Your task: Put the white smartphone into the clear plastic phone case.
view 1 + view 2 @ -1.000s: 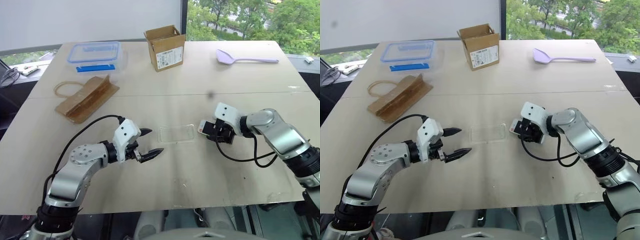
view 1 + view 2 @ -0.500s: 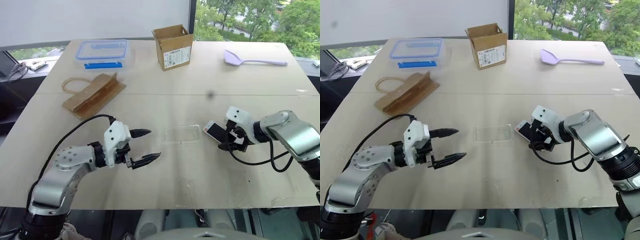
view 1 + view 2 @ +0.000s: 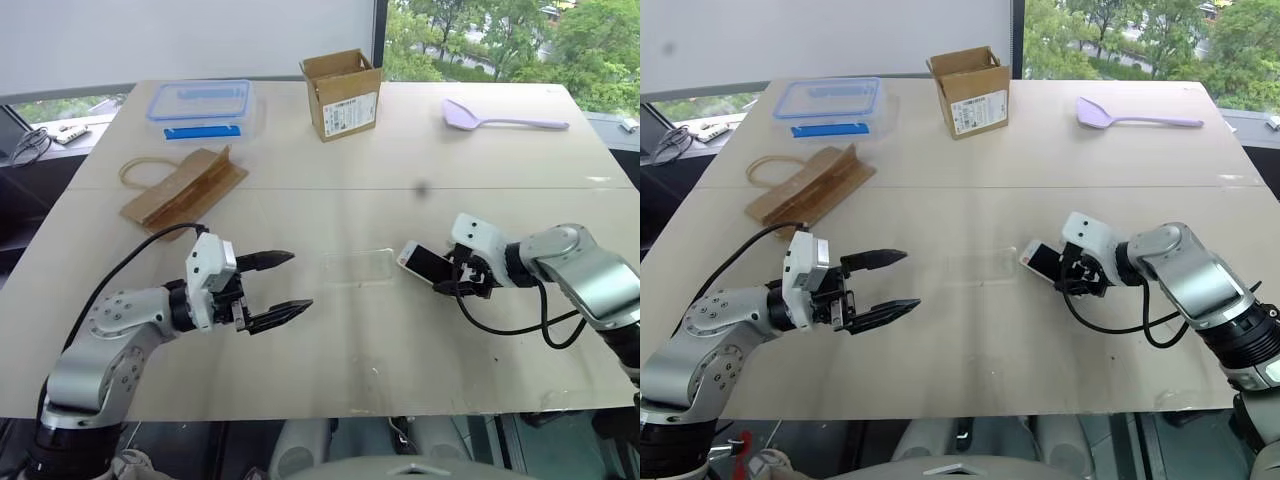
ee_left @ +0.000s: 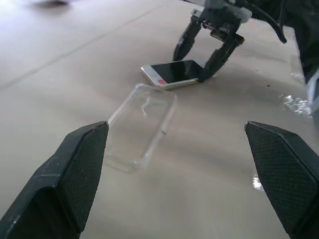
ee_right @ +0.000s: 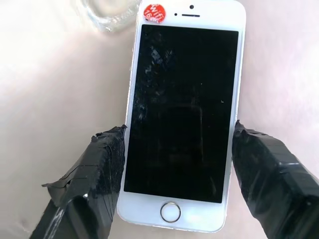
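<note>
Overhead, phone (image 3: 424,263) lies on table (image 3: 400,340) just right of clear case (image 3: 357,266), right gripper (image 3: 462,280) straddling its end. Left gripper (image 3: 284,283) wide open, empty. Right wrist: fingers (image 5: 94,174) flank phone, contact unclear.

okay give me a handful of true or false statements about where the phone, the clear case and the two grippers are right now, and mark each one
1. The white smartphone lies screen up between the right gripper's two fingers. True.
2. The smartphone already sits inside the clear plastic phone case. False: the case lies empty on the table, beside the phone.
3. The left gripper is open and holds nothing. True.
4. The left gripper is clamped on the case. False: it hovers apart from it.
5. A red sticker sits on the phone's white bezel. True.
</note>
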Available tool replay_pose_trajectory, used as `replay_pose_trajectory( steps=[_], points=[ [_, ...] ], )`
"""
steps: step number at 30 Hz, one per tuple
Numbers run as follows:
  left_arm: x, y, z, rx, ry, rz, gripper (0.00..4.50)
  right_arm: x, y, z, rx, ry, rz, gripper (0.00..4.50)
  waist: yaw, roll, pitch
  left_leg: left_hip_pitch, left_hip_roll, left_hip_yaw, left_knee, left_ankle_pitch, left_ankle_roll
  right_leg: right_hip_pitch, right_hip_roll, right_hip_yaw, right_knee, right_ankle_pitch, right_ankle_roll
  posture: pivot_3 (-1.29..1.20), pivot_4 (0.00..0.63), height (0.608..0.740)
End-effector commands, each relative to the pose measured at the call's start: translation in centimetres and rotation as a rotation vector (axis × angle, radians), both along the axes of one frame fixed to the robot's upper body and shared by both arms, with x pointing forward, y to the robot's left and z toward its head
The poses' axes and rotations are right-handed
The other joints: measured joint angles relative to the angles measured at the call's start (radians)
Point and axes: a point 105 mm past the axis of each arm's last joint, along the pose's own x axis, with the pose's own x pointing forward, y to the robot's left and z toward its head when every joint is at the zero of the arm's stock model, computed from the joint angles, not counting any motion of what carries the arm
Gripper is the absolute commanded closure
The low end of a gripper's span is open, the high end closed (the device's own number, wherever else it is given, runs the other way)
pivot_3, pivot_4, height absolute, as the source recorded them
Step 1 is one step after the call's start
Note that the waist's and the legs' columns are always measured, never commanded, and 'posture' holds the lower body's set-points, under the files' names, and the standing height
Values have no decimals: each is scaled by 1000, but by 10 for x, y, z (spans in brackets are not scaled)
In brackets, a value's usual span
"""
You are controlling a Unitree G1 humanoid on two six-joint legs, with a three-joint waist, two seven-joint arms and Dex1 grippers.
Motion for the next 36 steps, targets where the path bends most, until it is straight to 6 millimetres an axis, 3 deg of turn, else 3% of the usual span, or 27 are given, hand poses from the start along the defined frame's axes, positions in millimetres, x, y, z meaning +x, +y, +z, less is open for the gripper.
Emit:
replay_pose_trajectory(
  steps=[1, 7, 15, 28, 36],
  points=[
    [3, 6, 8, 8, -61, 33, 0, 0, 23, 40, 56, -116, 155, 1624, -3, 1, 1, 0, 0, 0, 0, 0, 0, 0, 0, 0, 0, 0, 0, 0, 150, 740],
    [1, 6, 4, 22, -47, 28, 0, -2, 55, 49, -9, -144, 366, 1637, -2, 1, 1, 0, 0, 0, 0, 0, 0, -1, 1, 0, 0, 0, 0, 0, 150, 740],
    [-3, 5, 1, 22, -38, 34, 0, 16, 85, 21, -165, -167, 517, 1640, -2, 1, 1, -1, 0, 0, 0, 0, 0, -1, 0, 0, 0, 0, 0, 0, 150, 740],
    [-9, 5, -11, 34, -15, 66, 0, 42, 102, 26, -258, -197, 579, 1660, -4, 2, 1, 0, 0, 0, 0, 0, 0, -2, 1, 1, 2, 0, 0, 0, 150, 740],
    [-8, 6, -13, 37, -17, 75, 0, 32, 103, 7, -347, -175, 664, 1672, -3, 2, 1, 0, -1, 0, 0, 0, -1, -3, 1, 1, 2, 2, 3, 0, 150, 740]
  ],
)
